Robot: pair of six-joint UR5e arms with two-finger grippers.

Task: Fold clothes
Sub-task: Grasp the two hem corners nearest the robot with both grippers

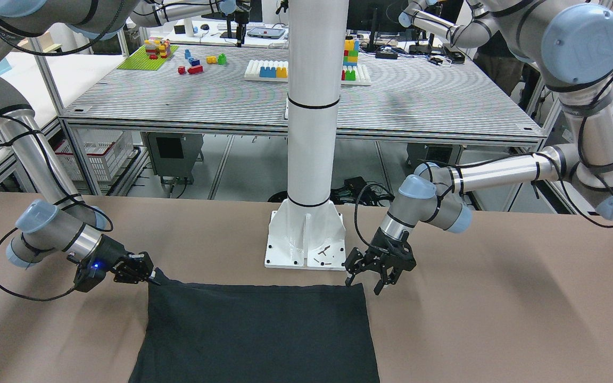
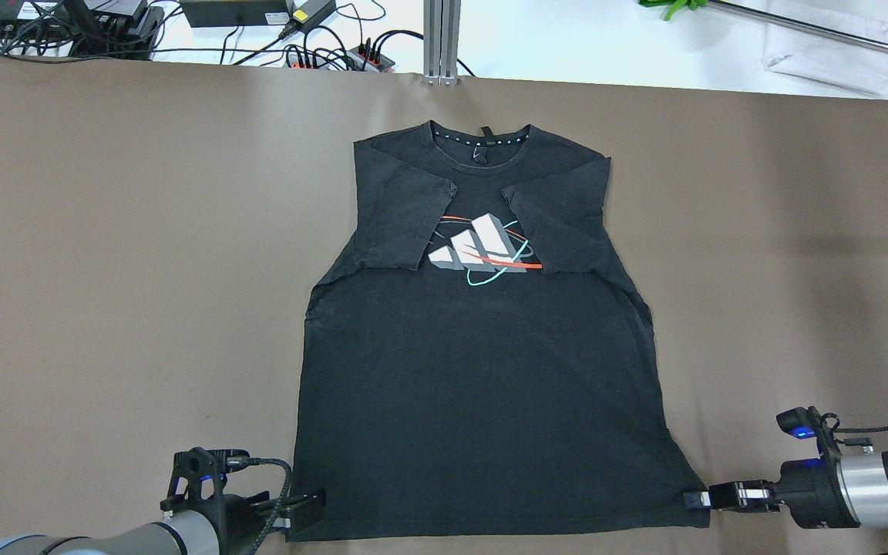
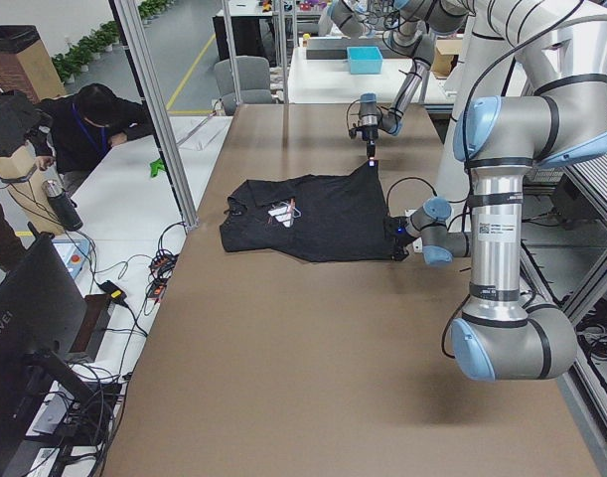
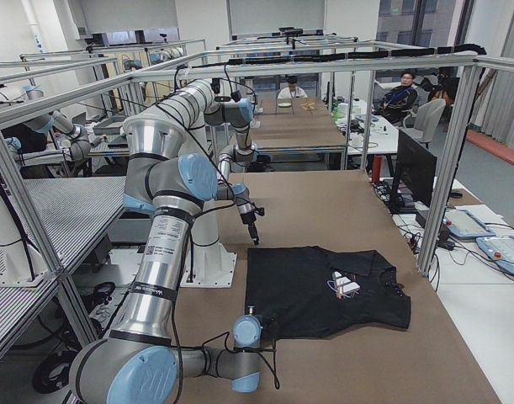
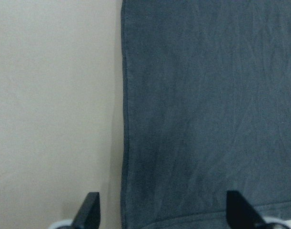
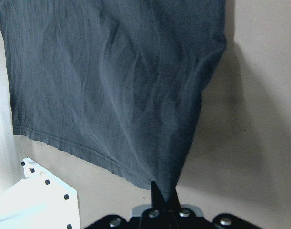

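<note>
The black garment [image 2: 475,385] is lying flat on the brown table [image 2: 105,270] just in front of the white pillar [image 1: 312,133]. Its hem is facing the pillar's base, near it but not touching, its collar is pointing away, and both sleeves are lying turned in over the chest. The chest print [image 2: 482,250] is showing three slanted white bars crossed by red and teal strokes; no lettering is legible on it. The right gripper [image 1: 153,279] is clenching one hem corner beside the pillar's base, the cloth rising to a peak at its fingertips. The left gripper [image 1: 362,286] is standing released over the other hem corner, fingers spread wide. Behind the pillar, coloured toy bricks [image 1: 268,69] are sitting on a slatted bench [image 1: 418,101]. Past the collar, far from the pillar, cables and a power strip [image 2: 351,55] are lying on a white surface. Farther off, a monitor [image 3: 25,338] is bearing the word HUAWEI.
</note>
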